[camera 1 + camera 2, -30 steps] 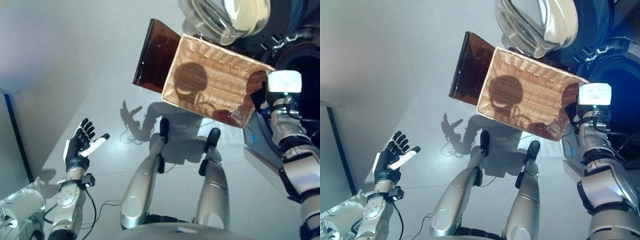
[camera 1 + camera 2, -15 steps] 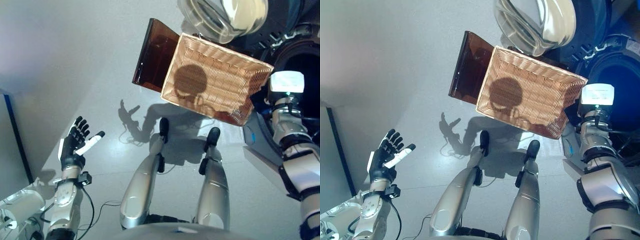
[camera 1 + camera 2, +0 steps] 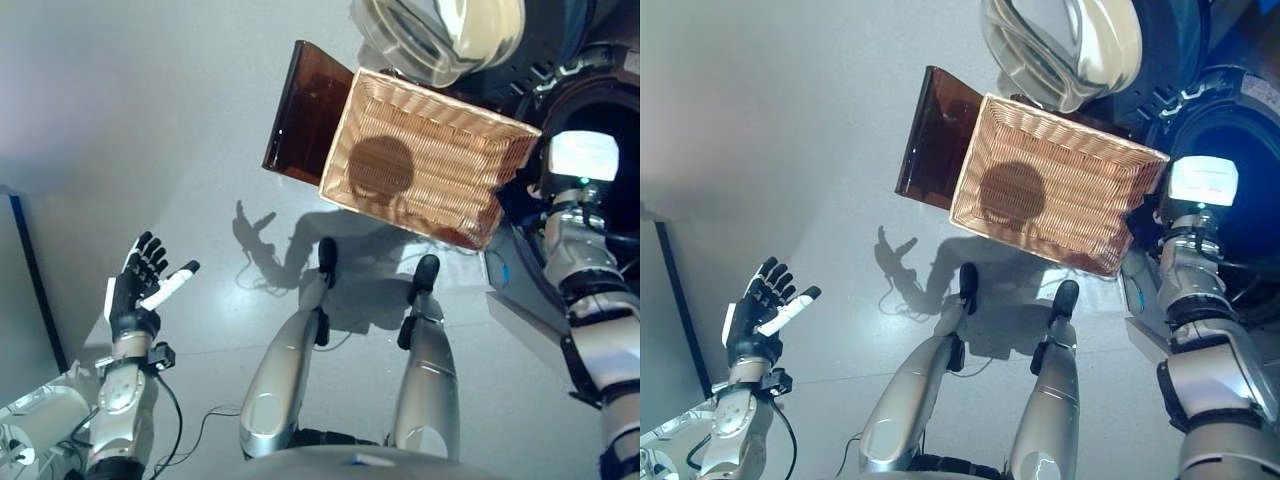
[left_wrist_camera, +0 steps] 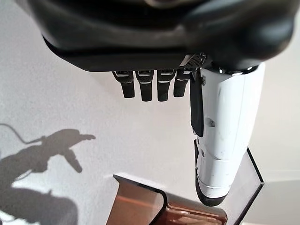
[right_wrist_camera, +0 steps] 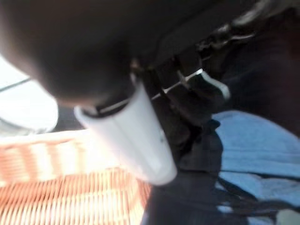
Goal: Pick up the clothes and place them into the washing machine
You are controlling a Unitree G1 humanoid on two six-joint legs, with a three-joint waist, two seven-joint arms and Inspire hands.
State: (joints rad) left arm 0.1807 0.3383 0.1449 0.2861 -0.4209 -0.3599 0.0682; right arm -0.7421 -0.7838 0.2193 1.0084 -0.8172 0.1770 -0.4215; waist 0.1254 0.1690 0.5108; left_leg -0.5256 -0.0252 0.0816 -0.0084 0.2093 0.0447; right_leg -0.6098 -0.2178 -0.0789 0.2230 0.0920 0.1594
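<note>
Clothes of dark and blue fabric (image 5: pixel 243 154) sit bunched in the fingers of the robot's right hand (image 5: pixel 187 117) just past the near right rim of the woven rectangular wicker basket (image 3: pixel 1050 190), beside the dark round mouth of the washing machine (image 3: pixel 1245 150). A brown translucent plastic panel (image 3: pixel 305 115) stands against the basket's left edge. The left hand (image 3: pixel 140 290) hovers palm-down, fingers spread and holding nothing, well apart over a broad stretch of pale grey floor (image 3: pixel 150 120).
</note>
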